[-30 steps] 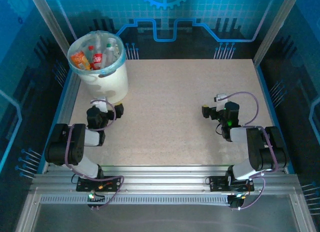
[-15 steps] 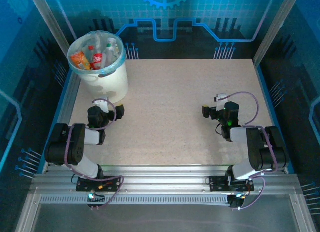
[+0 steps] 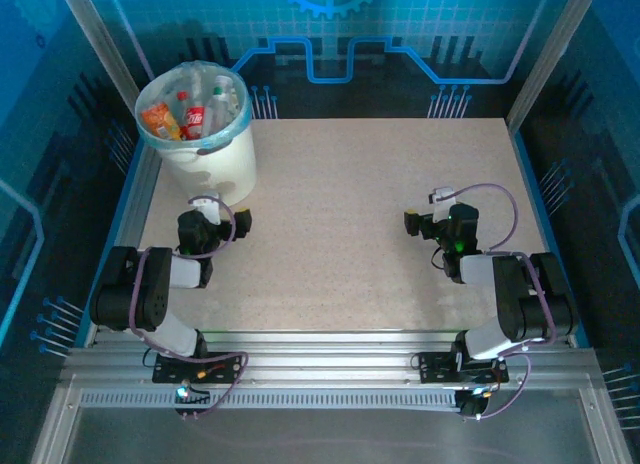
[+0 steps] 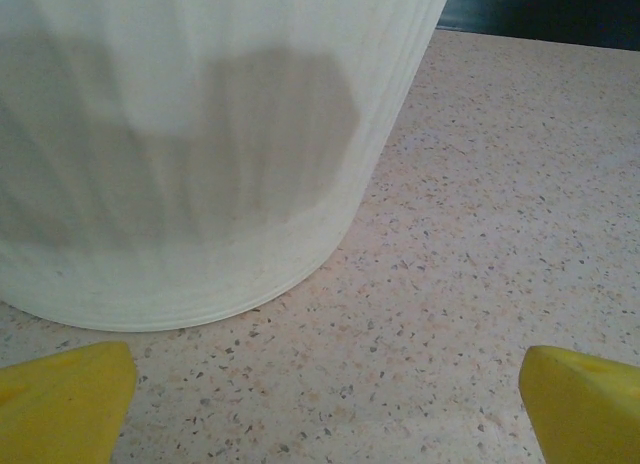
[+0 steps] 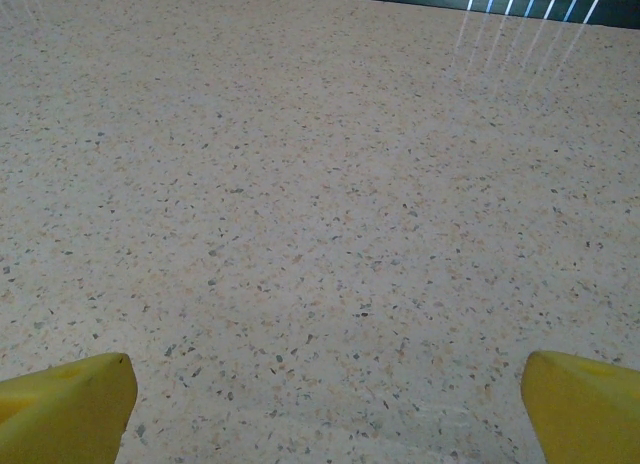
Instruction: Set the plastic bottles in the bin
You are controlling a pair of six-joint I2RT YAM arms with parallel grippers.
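The white bin (image 3: 208, 162) with its pale blue-green liner stands at the table's far left corner. Several plastic bottles (image 3: 192, 112) lie inside it, clear, red-labelled and orange. My left gripper (image 3: 214, 216) is held low over the table just in front of the bin's base, open and empty; the left wrist view has the bin's white wall (image 4: 190, 144) close ahead between my yellow fingertips (image 4: 65, 399). My right gripper (image 3: 428, 216) sits open and empty at the right of the table, with yellow fingertips (image 5: 585, 404) wide apart over bare speckled tabletop.
The speckled beige table (image 3: 350, 204) is framed by blue rails at left and right and a dark patterned back wall. Both arm bases are bolted at the near metal edge (image 3: 320, 369).
The left gripper has barely moved. The right arm has not moved.
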